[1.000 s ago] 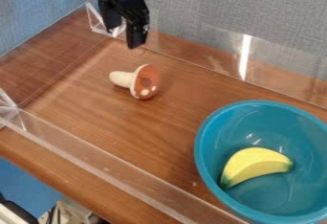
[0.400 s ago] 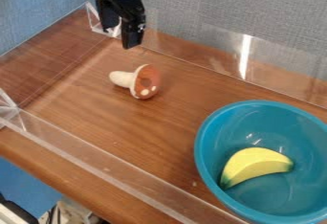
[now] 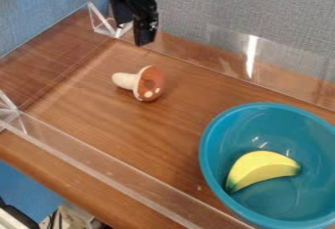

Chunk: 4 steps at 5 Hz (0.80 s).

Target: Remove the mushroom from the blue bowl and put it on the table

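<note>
The mushroom (image 3: 140,83) lies tipped on its side on the table (image 3: 78,91), left of centre and well apart from the blue bowl (image 3: 229,135) at lower right; it has stayed in the same spot. Only a yellow-green wedge (image 3: 261,169) sits in the bowl. The gripper (image 3: 139,29) hangs at upper centre, jaws apart and empty, pointing down. The mushroom sits below it, clear of contact.
</note>
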Each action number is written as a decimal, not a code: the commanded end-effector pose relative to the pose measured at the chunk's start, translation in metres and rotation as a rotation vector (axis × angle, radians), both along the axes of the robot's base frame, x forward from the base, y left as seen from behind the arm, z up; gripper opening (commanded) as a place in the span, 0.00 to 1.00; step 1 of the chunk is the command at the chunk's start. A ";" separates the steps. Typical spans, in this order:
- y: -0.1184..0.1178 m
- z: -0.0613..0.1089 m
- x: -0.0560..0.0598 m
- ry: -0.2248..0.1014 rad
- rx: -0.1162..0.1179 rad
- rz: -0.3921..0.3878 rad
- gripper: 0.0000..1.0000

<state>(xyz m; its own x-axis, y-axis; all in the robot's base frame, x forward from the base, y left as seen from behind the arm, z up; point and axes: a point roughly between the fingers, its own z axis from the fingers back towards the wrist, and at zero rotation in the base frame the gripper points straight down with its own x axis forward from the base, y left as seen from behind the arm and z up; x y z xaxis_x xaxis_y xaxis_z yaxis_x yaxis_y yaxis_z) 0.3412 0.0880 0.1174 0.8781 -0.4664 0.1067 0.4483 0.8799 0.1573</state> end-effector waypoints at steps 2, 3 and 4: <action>0.003 0.021 -0.015 -0.064 0.010 0.033 1.00; -0.002 0.020 -0.013 -0.069 0.011 0.017 1.00; -0.003 0.033 -0.009 -0.092 0.016 -0.057 1.00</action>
<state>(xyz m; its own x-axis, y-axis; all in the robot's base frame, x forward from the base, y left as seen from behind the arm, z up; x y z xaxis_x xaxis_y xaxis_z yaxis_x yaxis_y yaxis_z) 0.3255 0.0850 0.1171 0.8571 -0.5041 0.1066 0.4882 0.8606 0.1448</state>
